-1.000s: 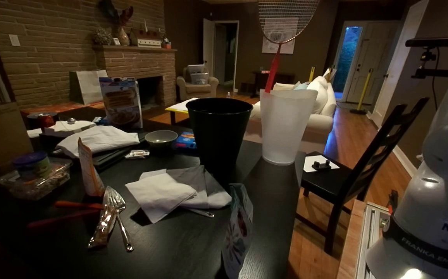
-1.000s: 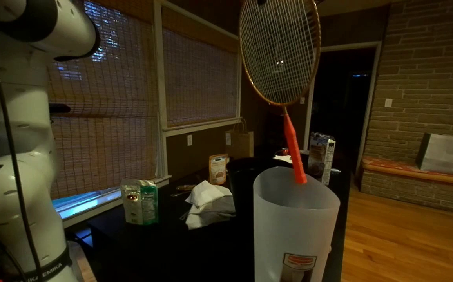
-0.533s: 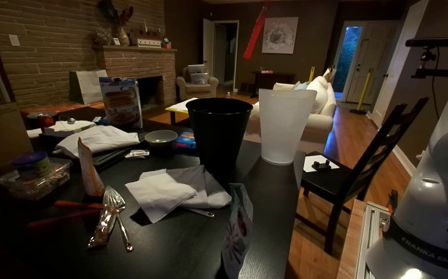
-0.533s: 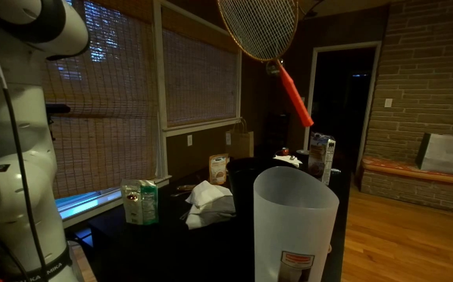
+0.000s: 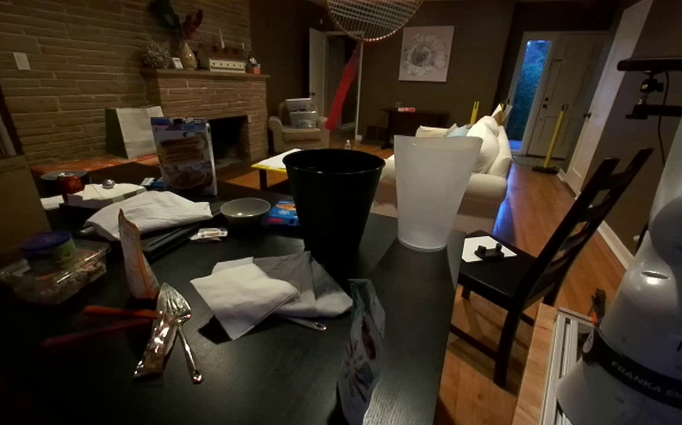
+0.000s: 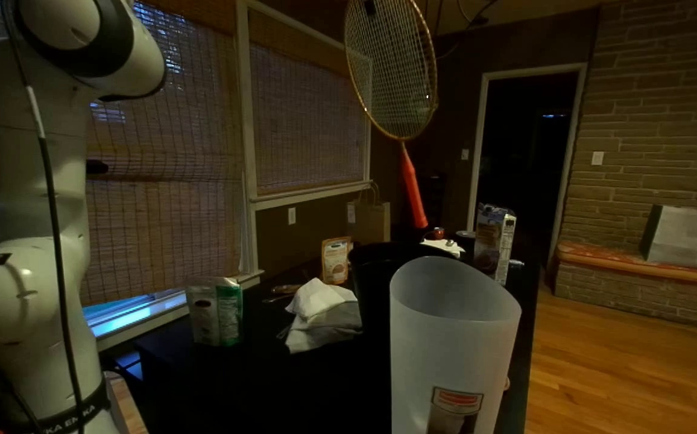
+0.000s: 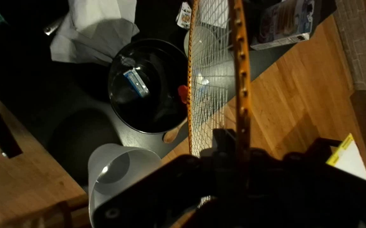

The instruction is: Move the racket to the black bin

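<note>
The racket shows in both exterior views, its strung head [image 5: 374,18] [image 6: 392,69] up and its red handle [image 5: 344,88] [image 6: 413,188] hanging down, slightly tilted. The black bin [image 5: 334,206] [image 6: 375,262] stands upright on the table. The handle's end appears just above its rim in both exterior views. In the wrist view, the bin's opening [image 7: 162,110] holds a blue and white packet, and a red patch, seemingly the handle, shows beside the racket's orange frame [image 7: 243,79]. My gripper [image 7: 236,155] is dark and shut on that frame; a fingertip shows through the strings [image 6: 370,7].
The whitish translucent bin [image 5: 435,195] [image 6: 451,355] [image 7: 107,177] stands beside the black bin. A crumpled cloth [image 5: 258,295], a pouch [image 5: 364,354], a bowl [image 5: 245,211] and a pancake box [image 5: 184,154] are on the table. A black chair [image 5: 553,254] stands beside it.
The racket's handle has come up out of the translucent bin. It has then moved across toward the black bin and come down somewhat. The arm has moved with it.
</note>
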Robot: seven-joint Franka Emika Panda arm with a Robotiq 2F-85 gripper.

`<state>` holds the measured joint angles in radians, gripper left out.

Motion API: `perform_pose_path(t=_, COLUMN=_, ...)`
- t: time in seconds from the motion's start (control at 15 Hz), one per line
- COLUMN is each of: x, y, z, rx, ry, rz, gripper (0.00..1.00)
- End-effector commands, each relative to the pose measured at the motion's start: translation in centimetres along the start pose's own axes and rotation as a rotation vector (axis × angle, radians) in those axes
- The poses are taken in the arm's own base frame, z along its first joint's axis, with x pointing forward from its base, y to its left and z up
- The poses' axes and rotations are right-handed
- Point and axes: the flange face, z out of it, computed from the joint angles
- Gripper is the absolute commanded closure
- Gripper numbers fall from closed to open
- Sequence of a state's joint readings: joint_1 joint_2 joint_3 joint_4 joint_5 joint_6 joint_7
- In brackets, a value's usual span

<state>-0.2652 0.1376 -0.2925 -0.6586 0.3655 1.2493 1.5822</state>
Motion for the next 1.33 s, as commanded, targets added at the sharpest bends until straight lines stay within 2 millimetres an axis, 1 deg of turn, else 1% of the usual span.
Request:
perform_pose_path(t=0.0, x=3.6, y=-2.3, z=5.6, rx=-0.089, ry=-0.097, rz=0.103, gripper=0.99)
perform_pose_path(t=0.27, x=7.2, y=-4.3, z=13.0, rx=-0.171, ry=-0.062, rz=0.19, gripper=0.99)
perform_pose_path(t=0.33, x=7.6, y=-4.8, z=15.2, rx=-0.184, ry=-0.061, rz=0.19, gripper=0.99)
perform_pose_path(t=0.47, x=8.5, y=-4.9, z=19.1, rx=-0.221, ry=-0.078, rz=0.197, gripper=0.99)
perform_pose_path(t=0.53, x=8.6, y=-5.0, z=20.3, rx=-0.217, ry=-0.09, rz=0.2, gripper=0.99)
perform_pose_path(t=0.6, x=8.7, y=-5.1, z=22.2, rx=-0.226, ry=-0.105, rz=0.199, gripper=0.99)
perform_pose_path(t=0.67, x=8.5, y=-4.8, z=23.6, rx=-0.241, ry=-0.109, rz=0.189, gripper=0.99)
perform_pose_path(t=0.73, x=8.3, y=-4.7, z=25.4, rx=-0.257, ry=-0.113, rz=0.172, gripper=0.99)
perform_pose_path(t=0.93, x=6.5, y=-3.7, z=29.2, rx=-0.301, ry=-0.093, rz=0.097, gripper=0.99)
perform_pose_path(t=1.13, x=4.4, y=-2.6, z=32.2, rx=-0.355, ry=-0.041, rz=0.013, gripper=0.99)
perform_pose_path(t=1.2, x=3.8, y=-2.5, z=32.8, rx=-0.363, ry=0.005, rz=-0.021, gripper=0.71)
perform_pose_path(t=1.27, x=3.4, y=-2.4, z=33.1, rx=-0.355, ry=0.053, rz=-0.042, gripper=0.7)
